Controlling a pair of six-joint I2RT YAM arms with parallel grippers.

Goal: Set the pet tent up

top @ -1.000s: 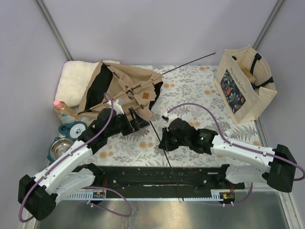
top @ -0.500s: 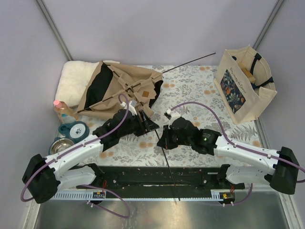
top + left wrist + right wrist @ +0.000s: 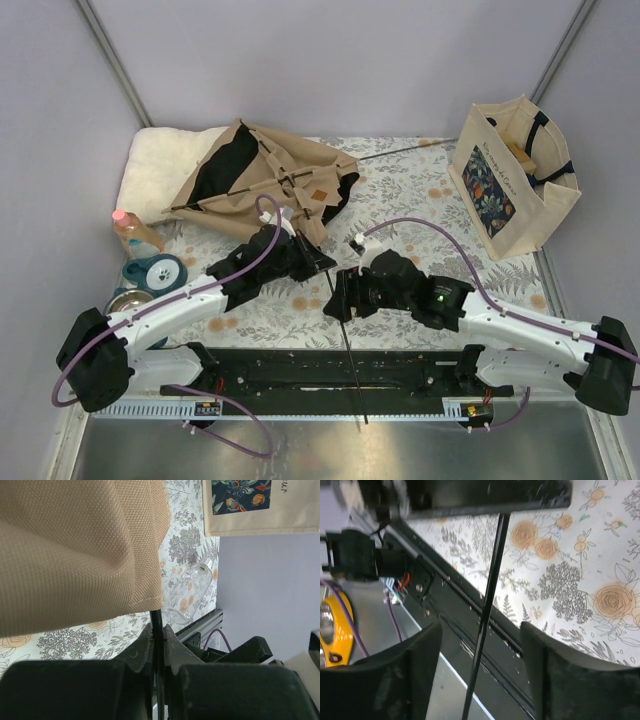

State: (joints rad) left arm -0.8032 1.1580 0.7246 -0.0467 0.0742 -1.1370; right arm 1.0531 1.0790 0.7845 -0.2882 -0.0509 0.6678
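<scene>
From above, the pet tent (image 3: pixel 270 175) lies crumpled at upper left. Left wrist view: the left gripper (image 3: pixel 157 636) pinches a thin black pole (image 3: pixel 156 618) below tan canvas. Right wrist view: the right gripper (image 3: pixel 480 630) stands spread, the pole between, seemingly untouched.

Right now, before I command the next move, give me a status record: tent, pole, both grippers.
tent: collapsed, far left, partly over white cushion
pole: black, runs from tent hem across near rail
left gripper: shut on pole just below the canvas
right gripper: open, straddling pole, not gripping
tote bag: standing, far right
</scene>
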